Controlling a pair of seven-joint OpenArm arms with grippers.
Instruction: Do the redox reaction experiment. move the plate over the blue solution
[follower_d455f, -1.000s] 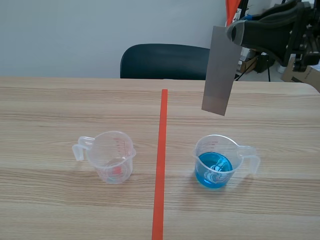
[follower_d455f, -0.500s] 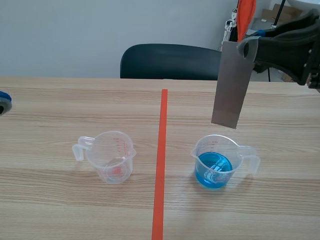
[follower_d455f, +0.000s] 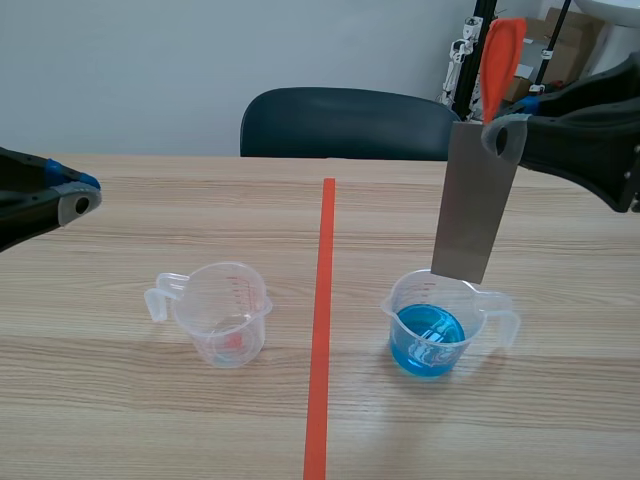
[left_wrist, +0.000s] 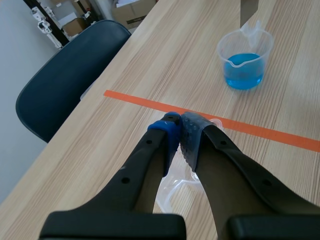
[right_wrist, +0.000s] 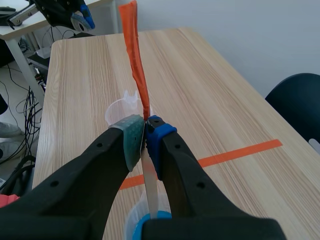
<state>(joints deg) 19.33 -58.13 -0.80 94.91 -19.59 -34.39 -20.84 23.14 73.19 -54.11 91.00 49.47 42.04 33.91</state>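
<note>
A grey metal plate (follower_d455f: 476, 205) with an orange strip (follower_d455f: 500, 60) at its top hangs upright, and my right gripper (follower_d455f: 505, 130) is shut on its upper end. Its lower edge sits at the far rim of the clear cup of blue solution (follower_d455f: 432, 325). In the right wrist view the plate (right_wrist: 150, 192) shows edge-on between the fingers of the right gripper (right_wrist: 145, 130), above the blue cup (right_wrist: 150, 220). My left gripper (follower_d455f: 72, 195) is shut on nothing, raised over the table's left side. From the left wrist, the left gripper (left_wrist: 179, 125) hangs above the near-empty cup (left_wrist: 172, 192).
A second clear cup (follower_d455f: 222, 312), with a little clear liquid, stands left of the orange-red tape line (follower_d455f: 322, 300). A dark chair (follower_d455f: 340, 122) is behind the table's far edge. Boxes and a stand are at the back right.
The right arm has carried the plate to the right and down, bringing its lower edge to the blue cup's rim. The left gripper has come into view at the left.
</note>
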